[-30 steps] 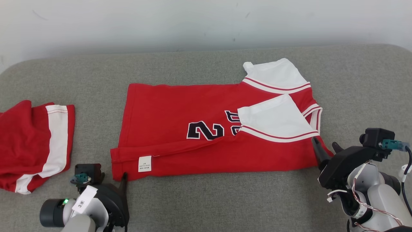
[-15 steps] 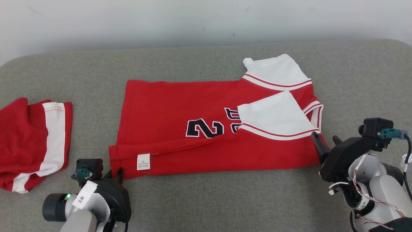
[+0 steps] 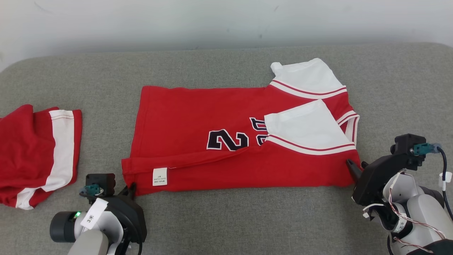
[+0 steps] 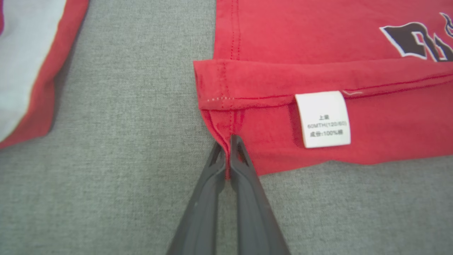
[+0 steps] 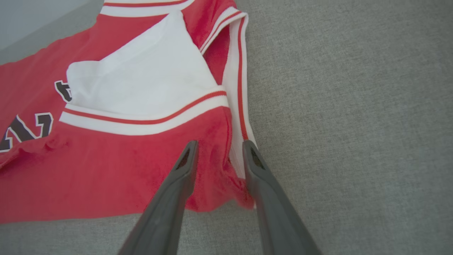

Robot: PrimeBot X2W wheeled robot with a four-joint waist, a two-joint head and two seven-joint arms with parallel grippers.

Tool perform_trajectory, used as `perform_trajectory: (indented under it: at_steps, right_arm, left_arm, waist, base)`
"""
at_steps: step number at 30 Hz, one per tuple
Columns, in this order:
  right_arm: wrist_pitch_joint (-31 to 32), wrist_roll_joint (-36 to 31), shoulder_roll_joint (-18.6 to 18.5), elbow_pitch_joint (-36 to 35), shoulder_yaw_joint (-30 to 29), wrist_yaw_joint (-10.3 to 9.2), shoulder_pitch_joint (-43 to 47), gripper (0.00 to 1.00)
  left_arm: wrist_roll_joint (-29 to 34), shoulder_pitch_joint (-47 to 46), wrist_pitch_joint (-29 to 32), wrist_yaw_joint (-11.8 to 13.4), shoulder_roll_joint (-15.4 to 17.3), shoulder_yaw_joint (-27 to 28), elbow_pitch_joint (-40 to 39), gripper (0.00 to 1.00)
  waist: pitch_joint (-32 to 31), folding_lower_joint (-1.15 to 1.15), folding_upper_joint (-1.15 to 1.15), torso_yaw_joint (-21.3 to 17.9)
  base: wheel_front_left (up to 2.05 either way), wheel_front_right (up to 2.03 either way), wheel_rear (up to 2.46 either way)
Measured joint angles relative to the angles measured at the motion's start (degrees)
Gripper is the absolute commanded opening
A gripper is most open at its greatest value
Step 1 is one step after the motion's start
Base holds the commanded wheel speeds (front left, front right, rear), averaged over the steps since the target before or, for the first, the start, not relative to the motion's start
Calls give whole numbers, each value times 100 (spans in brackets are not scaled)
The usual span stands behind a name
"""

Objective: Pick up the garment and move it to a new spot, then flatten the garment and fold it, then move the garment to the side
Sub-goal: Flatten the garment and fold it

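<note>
The red knit jersey point(image 3: 212, 117) w/ white, red-striped sleeves and dark white-edged numerals lies flat on the grey woven-cloth pad point(image 3: 247, 219), approx. mid-pad and shifted twd the right edge. Hem faces the left edge, neck the right. Its near long side is folded over, so a seam and a small white rectangular care label point(image 3: 159, 176) show face-up nr the hem. One sleeve is folded onto the chest, covering part of the numerals; the other pokes twd the far edge. The left gripper point(image 3: 131, 186), w/ two slim dark tapered fingers, is clenched on the jersey's near hem corner, a thin ridge of red cloth pinched betw. the tips. The right gripper point(image 3: 355, 164) sits at the near neck-side corner, fingers apart and straddling a bunched hump of red cloth and white-red trim, not clamped. Room: bare pad all along the near edge, a wide bare stretch to the right edge and its rounded corner, and a strip along the far edge below the pale wall point(image 3: 212, 21). At the left edge a rumpled red-and-white cloth bundle point(image 3: 35, 152) lies apart from the jersey, bare strip betw. Pad weave is coarse and matte; the jersey is smooth and soft w/ a stitched hem.
</note>
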Motion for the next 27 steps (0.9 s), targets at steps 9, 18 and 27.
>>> perform_trajectory:
  at_steps: [9,18,27]
  right_arm:
    - [264,-30,-23,38,10,-41,31,7]
    - [357,-33,-46,-74,1,-41,171,0]
    - [447,140,-54,-515,-34,93,773,0]
  left_arm:
    - [-26,-28,4,-2,-1,0,57,0]
    - [-65,-26,4,-2,3,18,137,0]
    - [-204,224,-27,-55,14,126,214,0]
  waist:
    - [-15,0,0,-14]
    - [-91,0,0,-28]
    - [-332,0,0,-19]
  base:
    - [0,0,0]
    - [0,0,0]
    - [0,0,0]
